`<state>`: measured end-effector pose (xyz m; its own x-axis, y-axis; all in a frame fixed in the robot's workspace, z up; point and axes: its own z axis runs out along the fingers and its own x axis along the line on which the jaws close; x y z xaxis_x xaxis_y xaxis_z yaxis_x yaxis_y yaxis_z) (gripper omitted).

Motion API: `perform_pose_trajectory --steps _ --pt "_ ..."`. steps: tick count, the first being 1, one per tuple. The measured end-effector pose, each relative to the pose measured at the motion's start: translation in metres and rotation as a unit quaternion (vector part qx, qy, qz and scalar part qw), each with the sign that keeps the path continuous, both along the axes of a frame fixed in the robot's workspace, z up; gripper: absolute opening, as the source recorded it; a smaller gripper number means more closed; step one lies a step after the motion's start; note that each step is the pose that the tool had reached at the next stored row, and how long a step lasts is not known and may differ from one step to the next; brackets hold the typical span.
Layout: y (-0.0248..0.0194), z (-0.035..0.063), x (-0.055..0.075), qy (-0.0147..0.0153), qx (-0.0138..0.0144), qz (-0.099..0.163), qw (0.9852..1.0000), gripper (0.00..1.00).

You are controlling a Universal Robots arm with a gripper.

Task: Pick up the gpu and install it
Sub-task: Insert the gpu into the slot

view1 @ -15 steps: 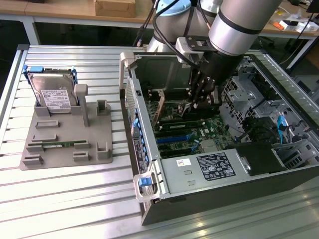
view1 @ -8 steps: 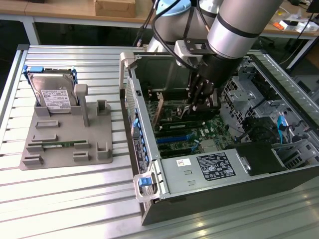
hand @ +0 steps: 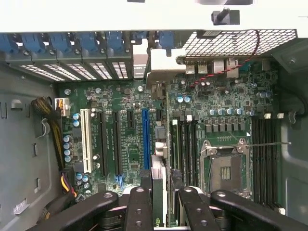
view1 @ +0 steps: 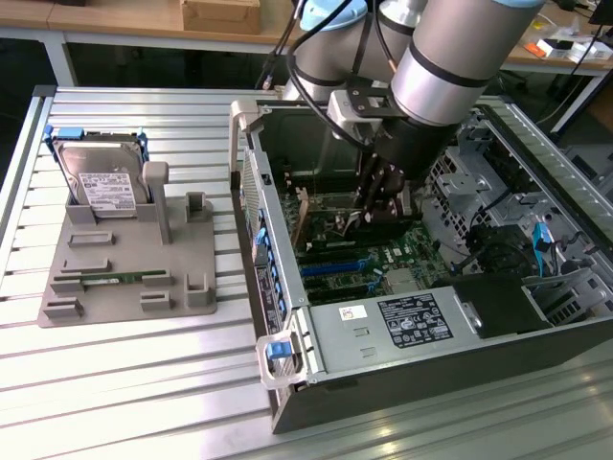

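My gripper (view1: 376, 198) reaches down into the open computer case (view1: 287, 287), over the motherboard (view1: 402, 254). In the wrist view its black fingers (hand: 139, 207) are shut on the gpu (hand: 159, 185), a thin card seen edge-on. The card runs from the gripper (hand: 160, 204) to its pale metal bracket (hand: 166, 62) at the case's rear wall. It stands upright just beside the long blue slot (hand: 145, 137); whether it is seated in a slot is hidden. In the exterior view the gpu (view1: 330, 228) sits low under the gripper, its bracket (view1: 302, 216) near the rear wall.
A grey holder (view1: 124, 259) at the exterior view's left carries a silver hard drive (view1: 101, 177) and a slim green memory stick (view1: 110, 278). Inside the case are a power supply (view1: 402, 321), a CPU socket (hand: 226, 166), a white slot (hand: 86, 139) and cable bundles (hand: 48, 115).
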<state>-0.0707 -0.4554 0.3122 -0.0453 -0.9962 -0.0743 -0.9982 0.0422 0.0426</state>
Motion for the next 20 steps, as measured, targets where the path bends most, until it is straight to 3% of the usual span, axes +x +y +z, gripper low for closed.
perform_pose_trajectory --steps 10,20 --pt "-0.0019 -0.0087 -0.007 0.0 -0.0001 0.0 1.0 0.27" --pt "-0.0099 -0.0212 -0.011 0.0 0.0 0.0 1.0 0.27"
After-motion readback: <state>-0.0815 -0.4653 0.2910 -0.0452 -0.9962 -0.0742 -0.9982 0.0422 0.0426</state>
